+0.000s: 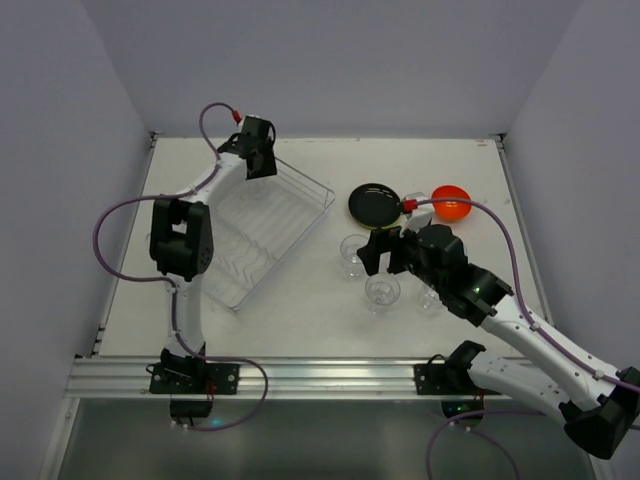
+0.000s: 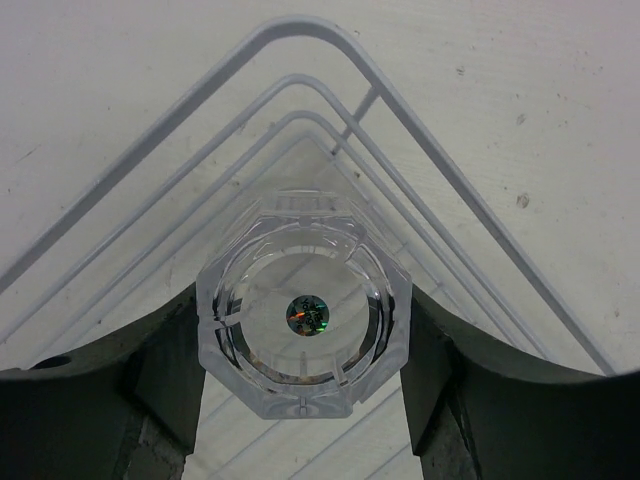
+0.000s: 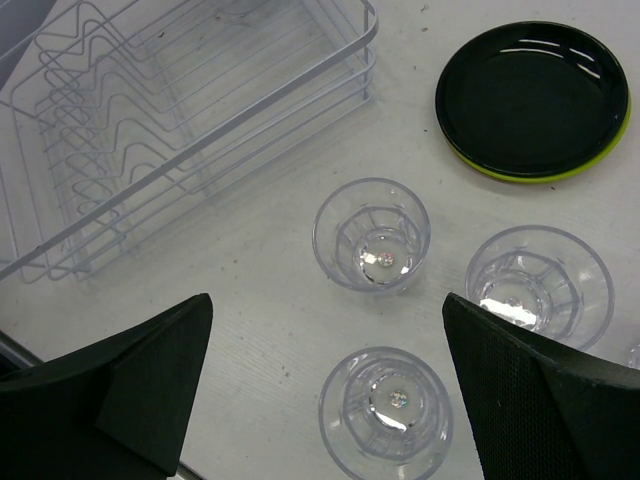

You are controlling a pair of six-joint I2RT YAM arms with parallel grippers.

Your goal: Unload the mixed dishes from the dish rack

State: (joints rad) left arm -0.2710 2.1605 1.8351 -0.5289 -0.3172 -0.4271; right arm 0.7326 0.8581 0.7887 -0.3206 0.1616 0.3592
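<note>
One clear cup [image 2: 303, 325] is sitting in the far corner of the dish rack [image 1: 262, 235]. The rack is lying skewed on the left half of the surface [image 1: 300, 335], with its long side running from near-left to far-right.

The left arm is reaching up along the rack's left side, and the left hand [image 2: 302, 300] is pointing down into that far corner. Its fingers [image 2: 160, 380] are bracketing the cup, one on each side, right up against its outer edge. They're pinching it. In the left wrist view the rack's corner wires are wrapping around the far side of the cup.

Right of the rack, at least four more cups are standing upright on the surface in a loose cluster, none touching:
- far cup [image 3: 371, 234], closest to the rack
- near cup [image 3: 386, 410]
- right-hand cup [image 3: 538, 285]
- another cup, partly hidden under the right arm

A sliver of something clear is showing at the right edge of the right wrist view, but it's too little to call.

Beyond the cluster, the black plate [image 3: 530, 95] is lying on top of the lime-green plate [image 3: 520, 178], with only a green crescent showing along its near rim. The orange-red bowl [image 1: 450, 203] is sitting just beside the stack on its right, open side up.

The right arm is coming in from the near-right corner. The right hand [image 3: 328, 300] is hanging above the cup cluster with its fingers spread wide and nothing between them. The far and near cups are showing in the gap below it.
</note>
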